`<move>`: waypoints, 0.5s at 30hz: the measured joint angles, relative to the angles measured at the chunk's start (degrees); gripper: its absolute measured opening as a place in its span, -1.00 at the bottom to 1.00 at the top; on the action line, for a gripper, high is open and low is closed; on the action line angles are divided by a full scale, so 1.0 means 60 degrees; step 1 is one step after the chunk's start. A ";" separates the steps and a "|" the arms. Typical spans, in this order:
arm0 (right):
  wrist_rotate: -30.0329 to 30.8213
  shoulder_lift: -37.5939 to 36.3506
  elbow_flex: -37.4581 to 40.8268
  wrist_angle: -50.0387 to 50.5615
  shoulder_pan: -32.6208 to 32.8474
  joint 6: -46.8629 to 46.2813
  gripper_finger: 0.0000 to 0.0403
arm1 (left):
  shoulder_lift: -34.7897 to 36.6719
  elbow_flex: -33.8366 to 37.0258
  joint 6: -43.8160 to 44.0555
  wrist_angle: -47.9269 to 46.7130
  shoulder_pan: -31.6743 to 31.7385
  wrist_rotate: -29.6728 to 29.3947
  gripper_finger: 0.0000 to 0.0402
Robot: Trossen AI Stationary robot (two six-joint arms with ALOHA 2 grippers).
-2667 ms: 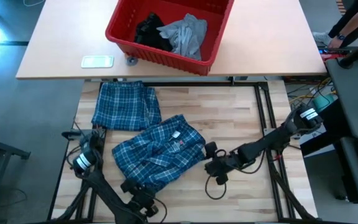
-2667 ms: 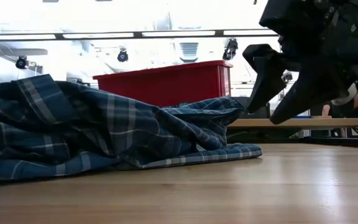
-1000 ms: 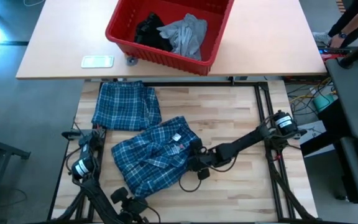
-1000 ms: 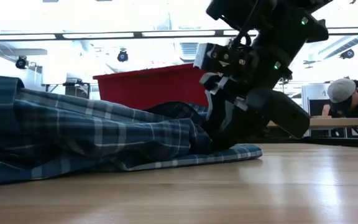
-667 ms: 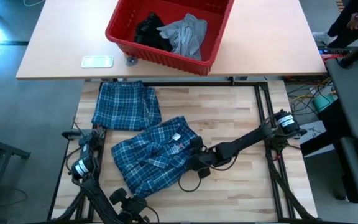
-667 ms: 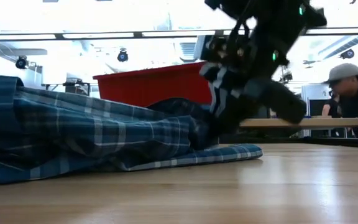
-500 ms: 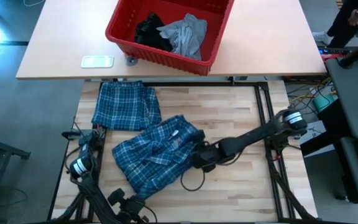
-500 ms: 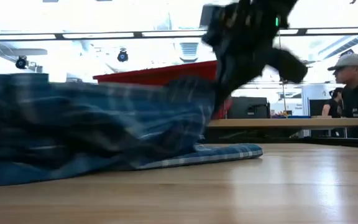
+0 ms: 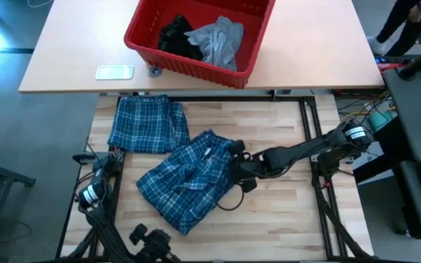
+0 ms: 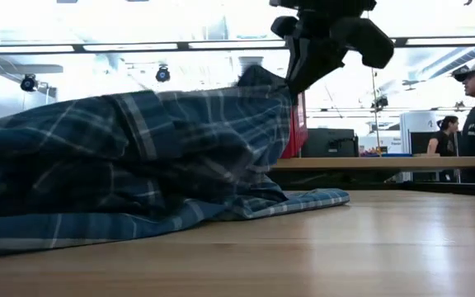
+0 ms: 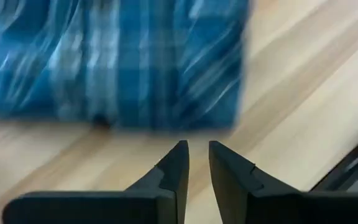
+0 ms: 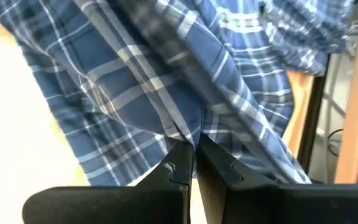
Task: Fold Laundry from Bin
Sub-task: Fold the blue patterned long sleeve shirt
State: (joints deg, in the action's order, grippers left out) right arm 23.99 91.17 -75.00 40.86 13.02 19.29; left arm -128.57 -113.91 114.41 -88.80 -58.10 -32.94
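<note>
Currently right claw (image 9: 234,169) pinching plaid shirt (image 9: 188,183), lifting its edge off desk (image 9: 283,212). Left claw (image 11: 196,163) empty at desk's near edge, fingers slightly parted. Second plaid garment (image 9: 148,124) flat beside. Bin (image 9: 196,33) beyond.

Blue-and-white plaid shirt (image 9: 188,179), red bin (image 9: 143,38) holding grey (image 9: 218,40) and black (image 9: 175,35) garments, pale wood table (image 9: 283,212).

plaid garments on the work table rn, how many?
2. A folded plaid piece at the far left; a plaid shirt mid-table, held by the right claw. The bin may hide more.
</note>
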 joint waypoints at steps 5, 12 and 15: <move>-0.0032 0.0146 0.0000 0.0068 0.0011 -0.0040 -0.96 | -0.0690 -0.0308 -0.0738 0.0150 0.0469 -0.0675 -0.52; -0.0077 0.0111 0.0000 0.0156 0.0000 -0.0230 -0.96 | -0.1143 -0.0276 -0.0083 0.0100 0.1077 -0.0499 0.04; -0.0077 0.0110 0.0000 0.0191 0.0000 -0.0241 -0.96 | -0.1173 -0.0224 0.0050 0.0045 0.1259 -0.0184 0.25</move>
State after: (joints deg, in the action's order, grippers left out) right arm 23.53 91.83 -75.00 42.01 13.02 17.85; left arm -135.61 -115.25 114.71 -88.53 -50.55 -34.05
